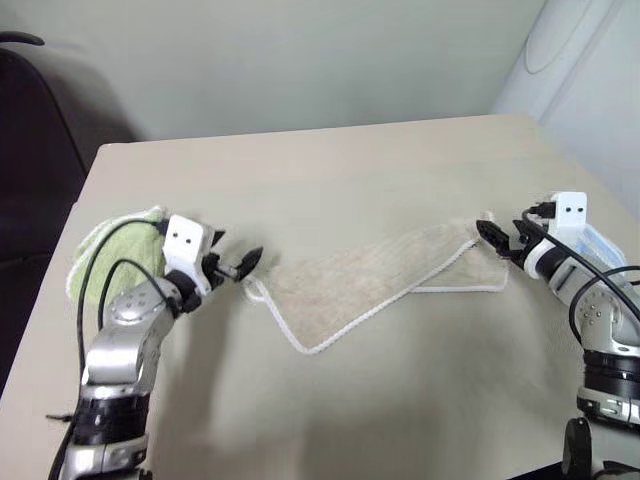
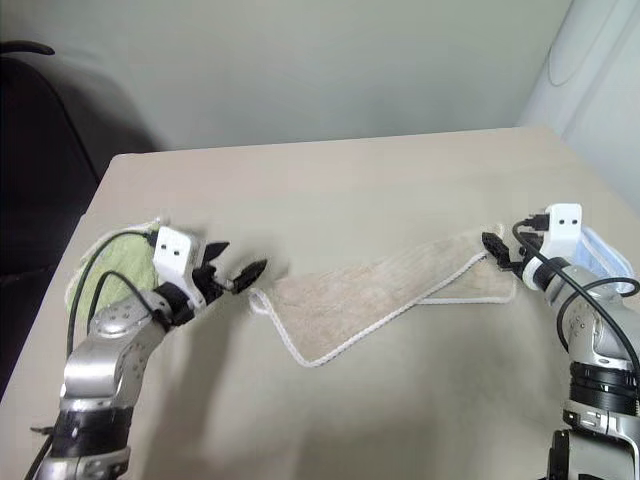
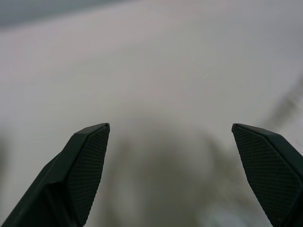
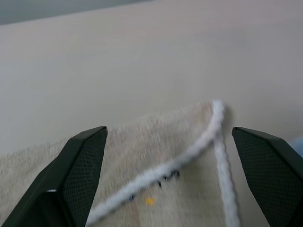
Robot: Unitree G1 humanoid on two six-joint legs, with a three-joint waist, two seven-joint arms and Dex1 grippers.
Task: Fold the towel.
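The towel is laid skewed mid-table, partly folded but uneven; squaring is judged outstanding. The left gripper and right gripper are spread apart, nothing clamped

We were in what looked like a plain indoor test or lab room rather than a home. We worked at a bare, matte beige rectangular table pushed near a blank, pale grey-green wall with no pictures or shelves. A dark, rounded upholstered chair stood off the table's left side. Laundry samples lay on the tabletop: a tan terry-cloth towel with white corded edging and a folded light green towel. We could not tell more.
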